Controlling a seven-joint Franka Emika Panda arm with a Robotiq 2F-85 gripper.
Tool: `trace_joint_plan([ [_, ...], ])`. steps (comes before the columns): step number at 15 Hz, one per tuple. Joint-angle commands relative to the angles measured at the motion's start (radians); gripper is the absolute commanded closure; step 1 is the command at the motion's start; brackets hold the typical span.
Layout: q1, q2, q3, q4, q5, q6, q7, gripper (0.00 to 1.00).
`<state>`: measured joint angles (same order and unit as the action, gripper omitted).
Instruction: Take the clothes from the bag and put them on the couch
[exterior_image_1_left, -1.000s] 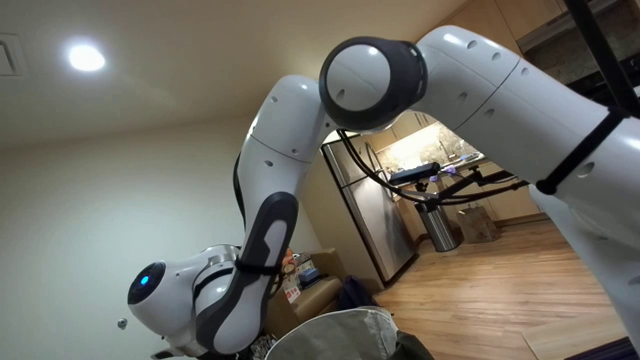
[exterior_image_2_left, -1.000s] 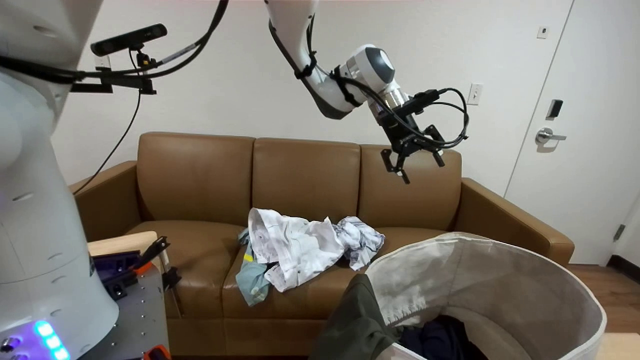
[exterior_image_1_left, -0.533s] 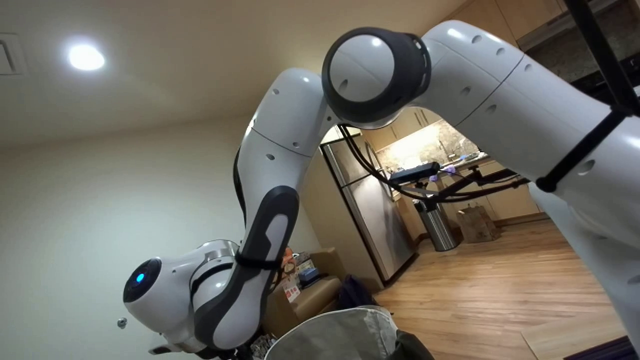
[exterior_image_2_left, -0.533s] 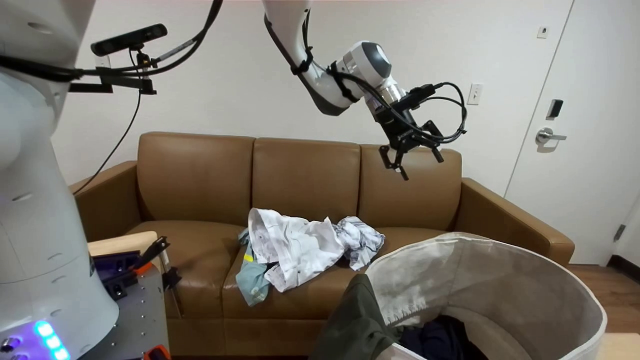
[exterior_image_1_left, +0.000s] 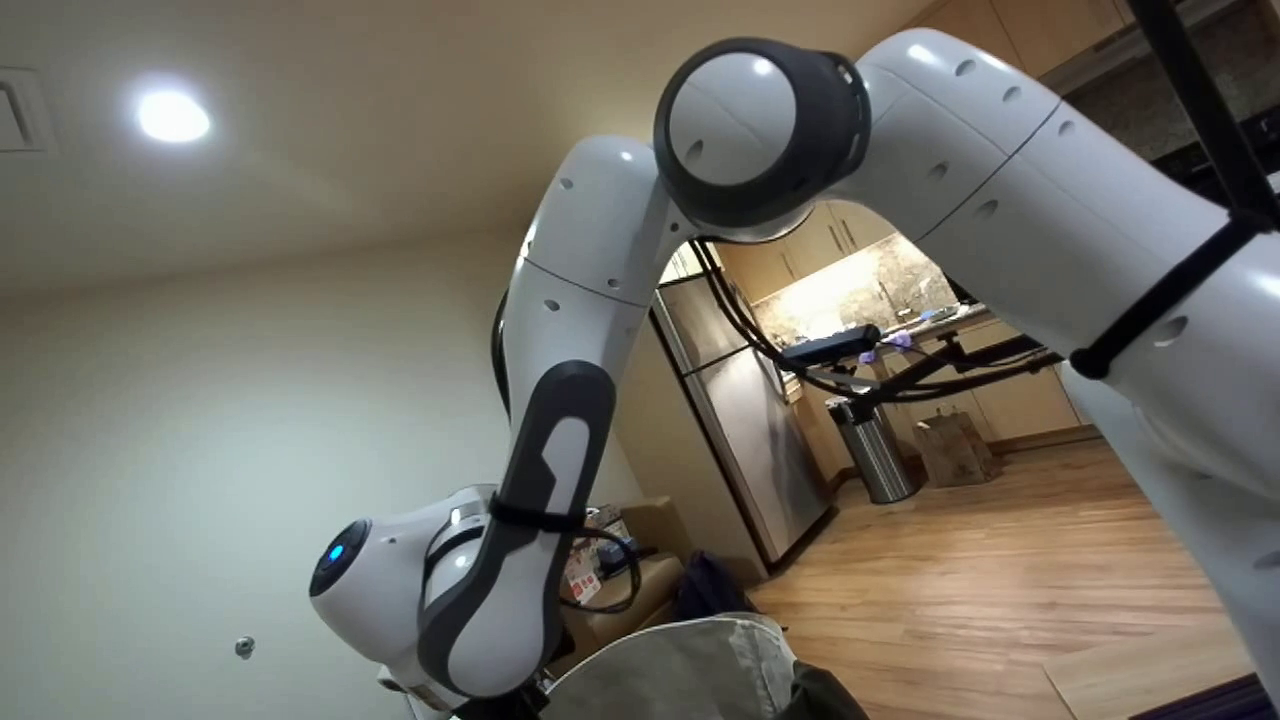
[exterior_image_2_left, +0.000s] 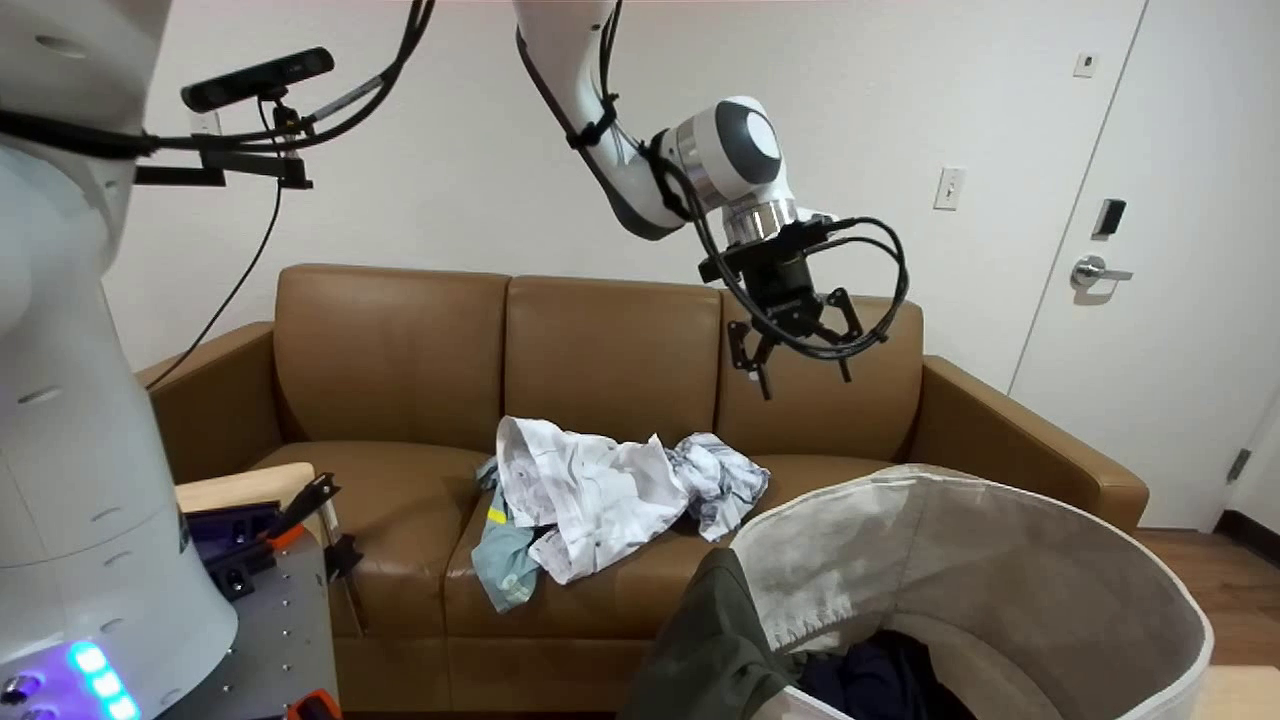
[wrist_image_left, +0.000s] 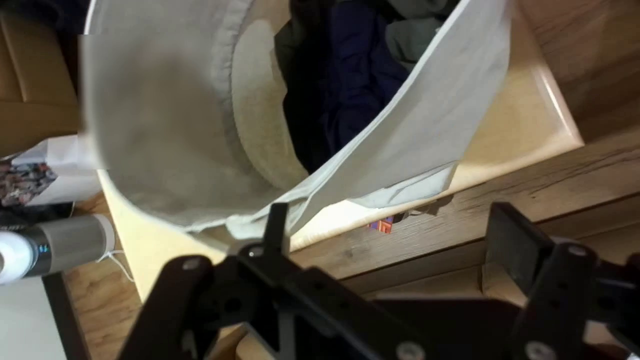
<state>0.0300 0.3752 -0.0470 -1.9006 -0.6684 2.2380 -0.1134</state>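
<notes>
The light grey bag (exterior_image_2_left: 1010, 560) stands in front of the couch (exterior_image_2_left: 610, 350); it also shows in an exterior view (exterior_image_1_left: 670, 670) and the wrist view (wrist_image_left: 165, 115). Dark navy clothing (exterior_image_2_left: 880, 685) lies inside it, also in the wrist view (wrist_image_left: 355, 65). A dark green garment (exterior_image_2_left: 710, 645) hangs over its rim. A white garment (exterior_image_2_left: 600, 495), a light blue one (exterior_image_2_left: 505, 560) and a checked one (exterior_image_2_left: 725, 485) lie on the couch seat. My gripper (exterior_image_2_left: 806, 382) is open and empty, above the couch's right part, behind and above the bag. In the wrist view its fingers (wrist_image_left: 390, 220) are wide apart.
A light wooden table (wrist_image_left: 530, 120) is under the bag. The robot's metal base plate (exterior_image_2_left: 270, 640) with clamps is at the left. A camera on a bracket (exterior_image_2_left: 258, 80) stands beside the arm. A cylindrical device (wrist_image_left: 75, 245) shows in the wrist view.
My gripper rose slightly, then moved down and to the left in an exterior view, and the wrist turned to point more steeply down. It stayed open. Bag and clothes have not moved.
</notes>
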Motion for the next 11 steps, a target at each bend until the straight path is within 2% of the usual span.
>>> trace_joint_plan([
  [1,-0.004,-0.12,0.008,-0.209,0.082,0.054,0.163,0.0],
  [4,0.024,-0.143,0.028,-0.3,0.177,0.107,0.301,0.0],
  [7,0.074,-0.136,0.033,-0.353,0.198,0.248,0.477,0.0],
  [8,0.064,-0.11,0.021,-0.301,0.183,0.178,0.382,0.0],
  [11,0.095,-0.11,0.023,-0.327,0.185,0.226,0.462,0.0],
])
